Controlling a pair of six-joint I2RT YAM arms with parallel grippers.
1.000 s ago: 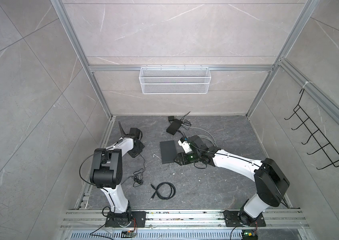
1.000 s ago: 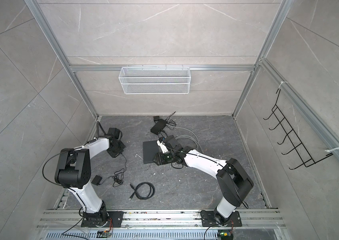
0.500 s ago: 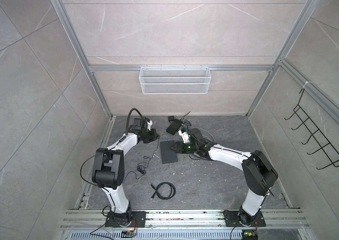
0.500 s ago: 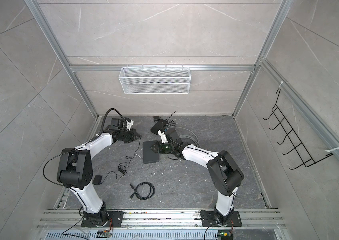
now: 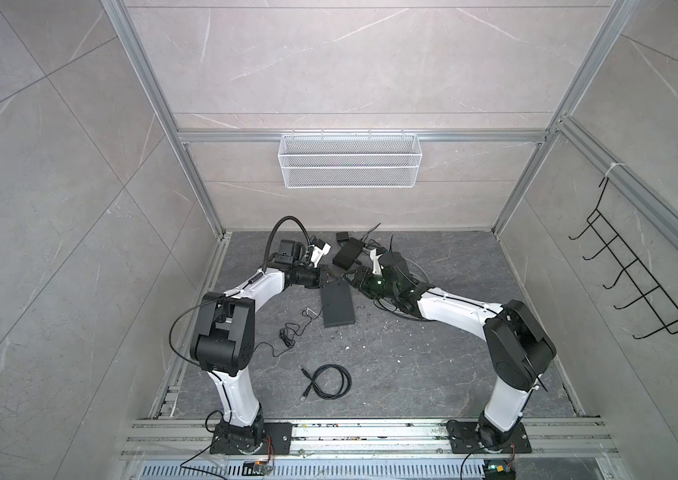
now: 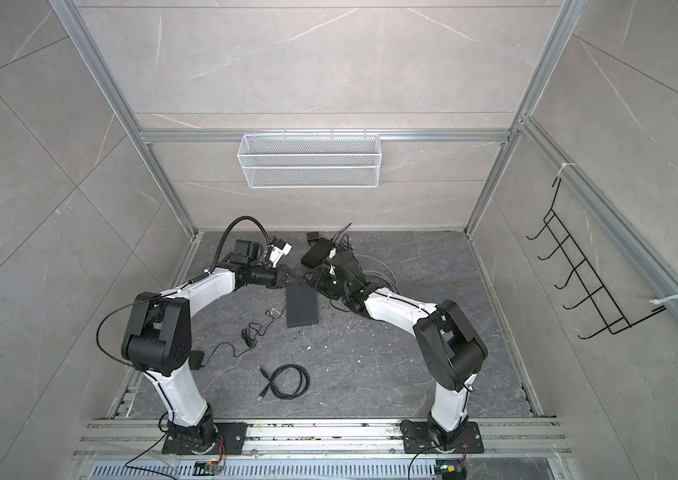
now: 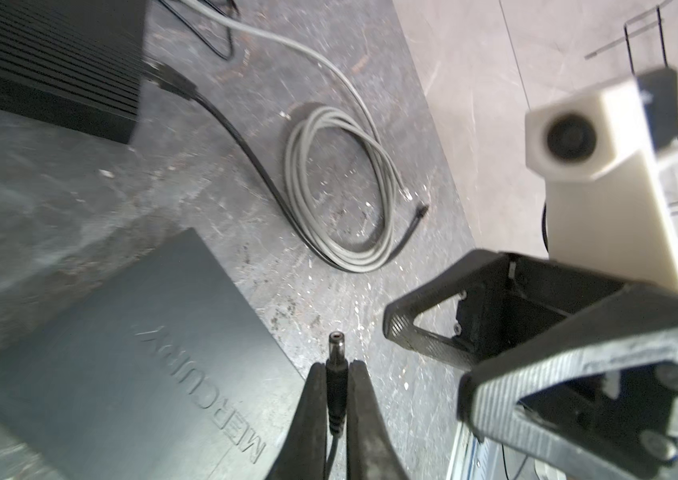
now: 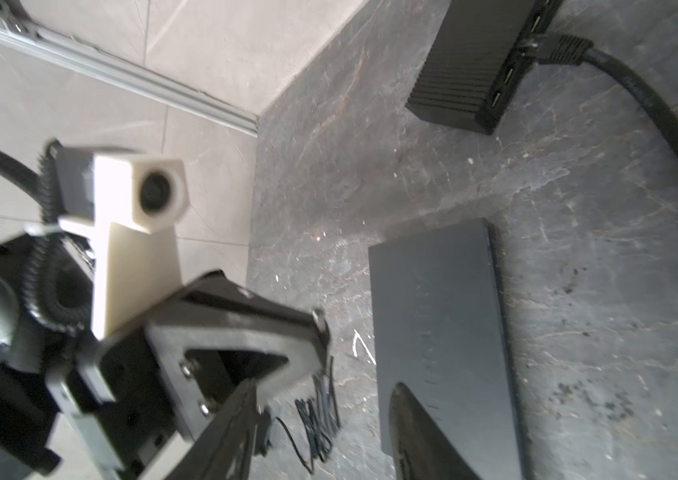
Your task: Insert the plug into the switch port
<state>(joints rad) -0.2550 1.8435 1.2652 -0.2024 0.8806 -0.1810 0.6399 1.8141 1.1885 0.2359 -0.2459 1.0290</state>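
Lower centre of the left wrist view: the left claw point(image 7: 337, 374) pinches the plug point(image 7: 336, 347), its tip near the switch point(image 7: 121, 353) lying flat at lower left. The right claw point(image 7: 426, 361), lower right, stands parted and empty.

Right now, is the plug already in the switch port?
No, the left hand holds the plug, its tip bare, apart from the switch.
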